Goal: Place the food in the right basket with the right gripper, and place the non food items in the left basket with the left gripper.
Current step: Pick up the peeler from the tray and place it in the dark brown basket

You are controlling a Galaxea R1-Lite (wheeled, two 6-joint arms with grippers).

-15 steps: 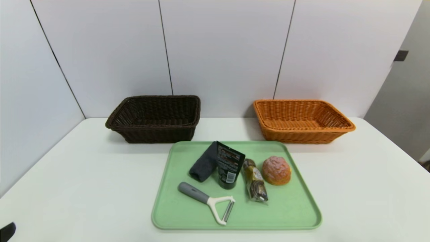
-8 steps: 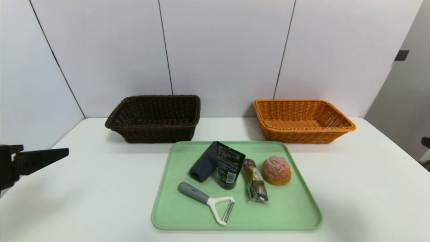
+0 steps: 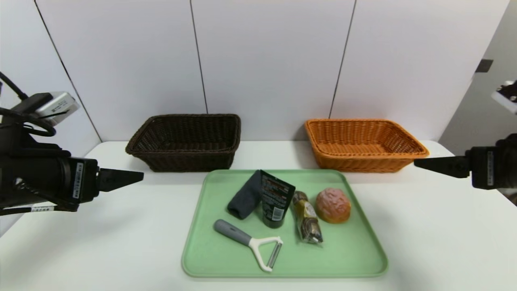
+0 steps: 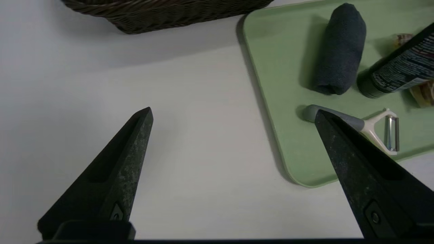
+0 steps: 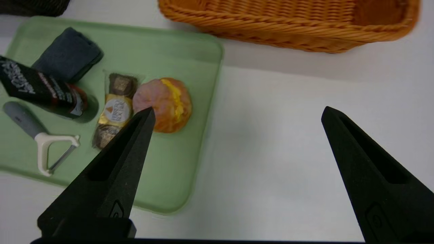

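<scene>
On the green tray (image 3: 343, 254) lie a rolled grey cloth (image 3: 244, 197), a black tube (image 3: 275, 199), a grey-handled white peeler (image 3: 250, 241), a clear-wrapped gold snack (image 3: 307, 222) and a pink-topped bun (image 3: 333, 205). The dark brown left basket (image 3: 185, 141) and the orange right basket (image 3: 363, 143) stand behind the tray, both empty. My left gripper (image 3: 139, 176) hovers open over the table left of the tray, with bare table between its fingertips (image 4: 233, 112). My right gripper (image 3: 417, 163) hovers open to the right of the tray, also over bare table (image 5: 239, 109).
White wall panels rise just behind the baskets. The white table (image 3: 121, 242) has free surface on both sides of the tray and in front of it. Its right edge runs close behind my right arm.
Both arms have come into the head view from the sides, sinking slightly and reaching inward toward the tray. Nothing on the tray has moved.
</scene>
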